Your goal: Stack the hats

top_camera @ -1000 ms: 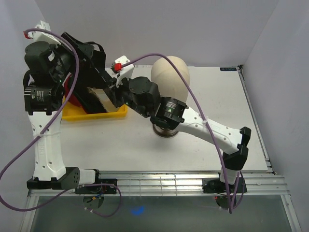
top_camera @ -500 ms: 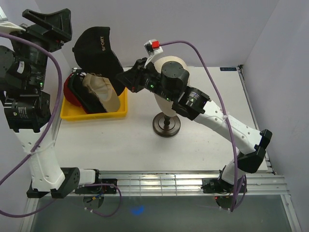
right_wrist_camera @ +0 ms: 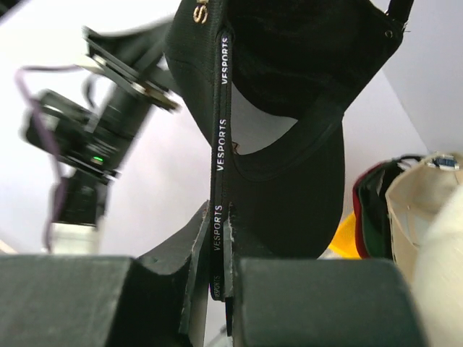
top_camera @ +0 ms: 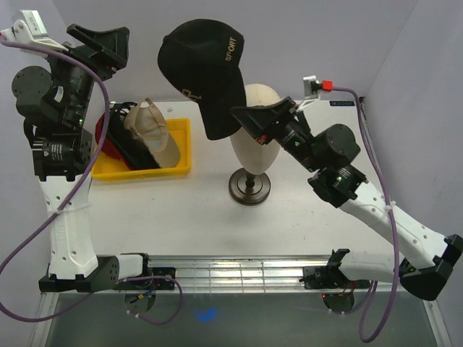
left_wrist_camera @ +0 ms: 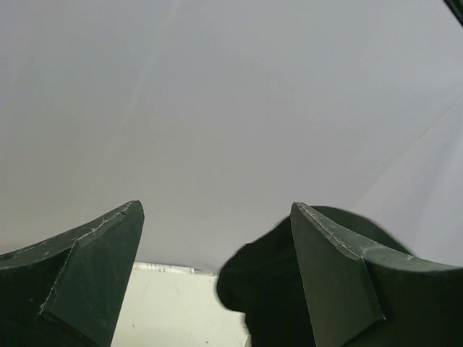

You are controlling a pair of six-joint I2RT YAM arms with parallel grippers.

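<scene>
A black hat [top_camera: 202,69] with gold lettering hangs in the air, high above the table and just left of the mannequin head. My right gripper [top_camera: 237,113] is shut on its lower edge. In the right wrist view the jaws [right_wrist_camera: 221,217] pinch the lettered inner band of this hat [right_wrist_camera: 289,108]. More hats lie in the yellow tray [top_camera: 170,168]: a tan one [top_camera: 153,134] on top, a red one [top_camera: 101,137] beneath, with dark ones between. My left gripper [top_camera: 101,40] is raised at the far left, open and empty [left_wrist_camera: 215,206], with the black hat [left_wrist_camera: 264,289] showing beyond it.
The beige mannequin head [top_camera: 262,126] stands on a dark round foot [top_camera: 249,189] at the table's middle. The tray sits at the back left. White walls close in the back and both sides. The left arm's column [top_camera: 69,210] rises at the left.
The right gripper has carried the black hat up and to the right, from over the tray to beside the mannequin head. The left gripper opened, let go and drew back.
</scene>
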